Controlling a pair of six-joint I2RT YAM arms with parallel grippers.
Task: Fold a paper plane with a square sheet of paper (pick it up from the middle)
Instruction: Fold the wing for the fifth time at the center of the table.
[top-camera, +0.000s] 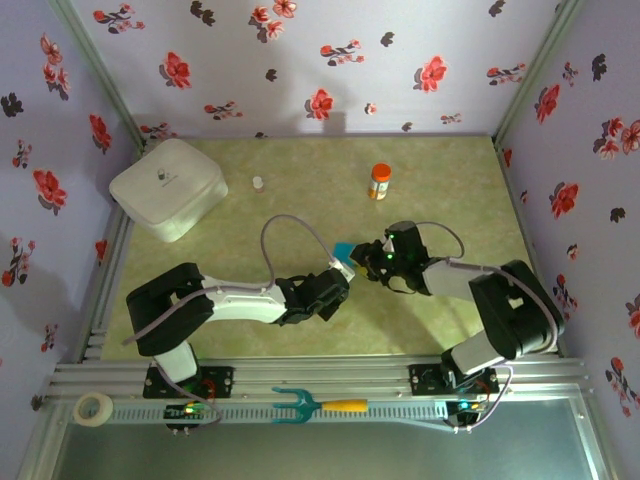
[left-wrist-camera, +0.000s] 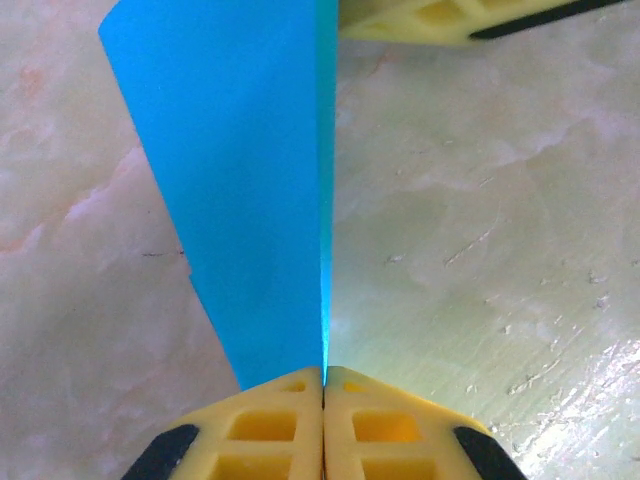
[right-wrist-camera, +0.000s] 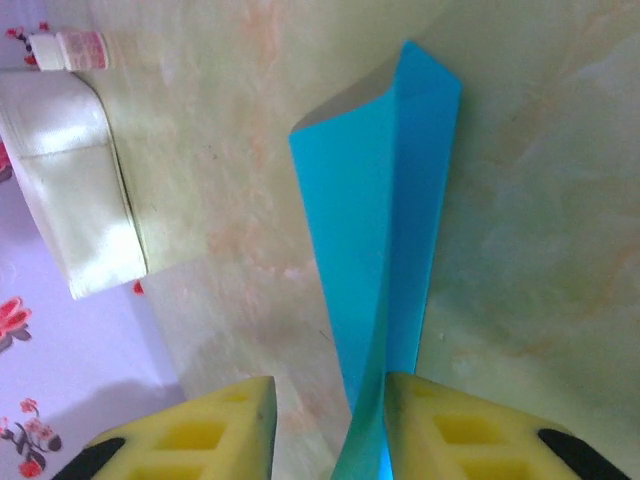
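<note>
Left gripper (left-wrist-camera: 323, 375): both yellow fingers are pressed flat together, with one end of the blue paper (left-wrist-camera: 240, 180) nipped in the seam between them. The paper is folded lengthwise along a sharp crease and fans out away from the pinch, over the table (left-wrist-camera: 480, 250).

Right gripper (right-wrist-camera: 330, 390): the fingers stand apart, and bare table shows in the gap. The paper runs through that gap and lies against one finger (right-wrist-camera: 470, 430). The other finger (right-wrist-camera: 190, 435) is clear of it, so there is no clamp on this side.

From above, the two grippers meet nose to nose near the middle of the table, with the paper between them.

Also noted:
- A white box (top-camera: 167, 187) sits at the far left.
- An orange bottle (top-camera: 380, 181) stands behind the grippers, well apart from them.
- A teal pronged tool (top-camera: 318, 405) and a tape roll (top-camera: 94, 407) lie on the front rail.
</note>
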